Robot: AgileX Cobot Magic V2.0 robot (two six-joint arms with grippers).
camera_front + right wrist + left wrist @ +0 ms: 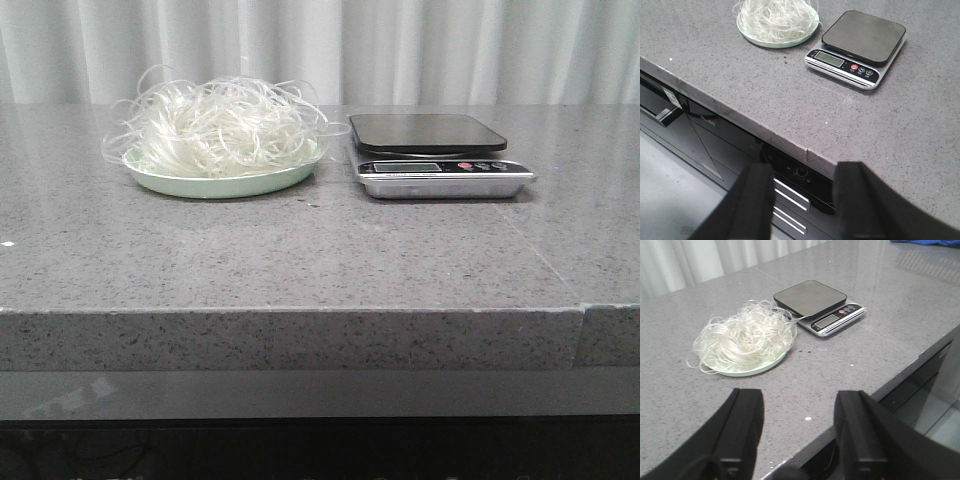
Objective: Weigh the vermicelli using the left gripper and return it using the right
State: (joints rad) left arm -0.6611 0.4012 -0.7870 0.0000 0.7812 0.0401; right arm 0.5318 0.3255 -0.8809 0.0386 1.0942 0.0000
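Note:
The vermicelli (215, 125) is a fluffy tangle of thin white strands heaped on a pale green plate (215, 184) at the back left of the grey table. A kitchen scale (430, 150) with a dark platform stands just right of the plate, with nothing on it. Neither arm shows in the front view. In the left wrist view the left gripper (799, 415) is open and empty, near the table's front edge, well short of the vermicelli (742, 337). In the right wrist view the right gripper (805, 192) is open and empty, off the table's front edge, far from the scale (860, 42).
The table's front edge (300, 312) runs across the front view, with a seam (583, 335) near the right. Below the edge are dark cabinet fronts and drawers (790, 200). White curtains (320, 50) hang behind the table.

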